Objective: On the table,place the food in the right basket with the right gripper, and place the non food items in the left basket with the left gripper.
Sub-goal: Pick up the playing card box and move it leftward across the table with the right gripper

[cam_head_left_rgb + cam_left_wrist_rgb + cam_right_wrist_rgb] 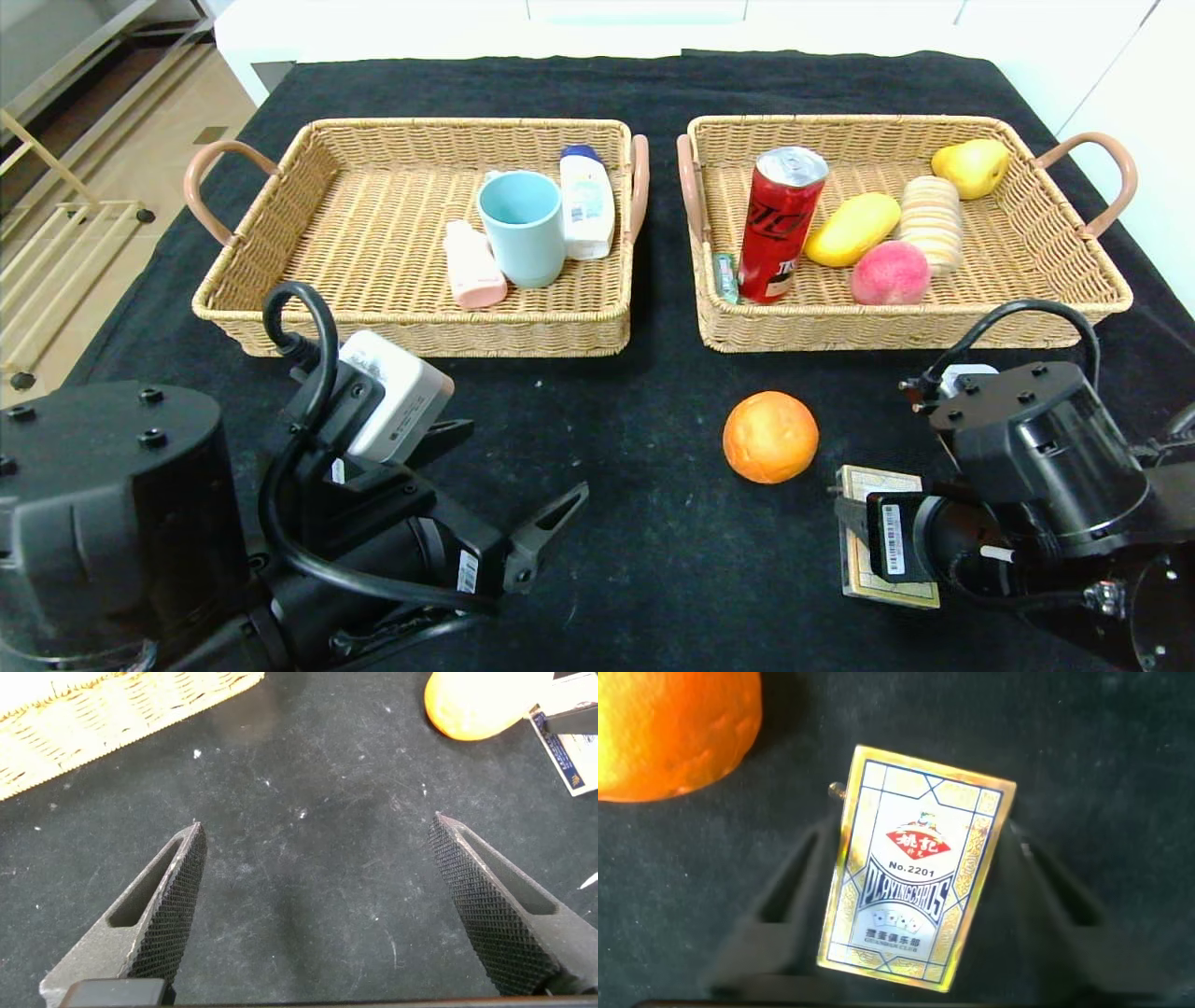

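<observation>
Black bench (653, 560), orange (770, 437) beside card box (864, 485), right claw (915, 905) spread astride box, not gripping, left claw (318, 905) released over bare cloth.

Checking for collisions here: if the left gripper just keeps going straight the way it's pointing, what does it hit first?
Probably bare black tablecloth. The open left gripper points at empty cloth, with the orange and the card box off to one side; depth is hard to judge.

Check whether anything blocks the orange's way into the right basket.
Nothing visible does. The round orange fruit sits on bare black cloth, with only the right wicker basket's near wall ahead. The red soda can stands inside, left of centre.
</observation>
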`<state>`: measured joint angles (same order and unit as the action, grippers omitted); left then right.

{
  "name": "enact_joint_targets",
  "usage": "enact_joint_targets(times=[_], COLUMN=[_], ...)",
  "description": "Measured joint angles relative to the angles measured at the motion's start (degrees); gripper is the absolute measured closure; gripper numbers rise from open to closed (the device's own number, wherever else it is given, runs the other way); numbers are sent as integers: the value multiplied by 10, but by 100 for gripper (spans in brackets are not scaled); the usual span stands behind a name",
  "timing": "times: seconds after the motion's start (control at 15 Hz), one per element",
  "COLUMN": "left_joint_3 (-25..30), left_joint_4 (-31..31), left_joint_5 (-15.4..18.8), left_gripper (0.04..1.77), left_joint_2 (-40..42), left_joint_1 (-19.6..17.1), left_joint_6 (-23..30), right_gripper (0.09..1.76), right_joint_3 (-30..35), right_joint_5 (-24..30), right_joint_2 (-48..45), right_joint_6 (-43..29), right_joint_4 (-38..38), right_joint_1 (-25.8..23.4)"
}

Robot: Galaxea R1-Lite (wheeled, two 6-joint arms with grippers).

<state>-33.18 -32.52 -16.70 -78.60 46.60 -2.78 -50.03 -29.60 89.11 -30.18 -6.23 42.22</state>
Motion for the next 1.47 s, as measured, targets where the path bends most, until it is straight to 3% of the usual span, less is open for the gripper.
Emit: enact_joint_targets(times=[0.93, 1.2, 1.47], left_joint_3=[2, -2, -9], left_joint_4=[1, 3, 6], left_joint_5=[0, 0, 0], left_gripper=[9, 9, 9], left_joint_2=[0, 18, 34], left_joint_1=[3, -2, -17], left_joint_6=[-1, -7, -10], right_gripper=[78, 78, 78], right_joint_3=[-6, -10, -58], right_joint_5=[1, 1, 0], right_joint_2=[-22, -78, -117], right_joint_6=[4, 23, 34], right_joint_4=[-13, -15, -61], right_joint_1=[4, 42, 109])
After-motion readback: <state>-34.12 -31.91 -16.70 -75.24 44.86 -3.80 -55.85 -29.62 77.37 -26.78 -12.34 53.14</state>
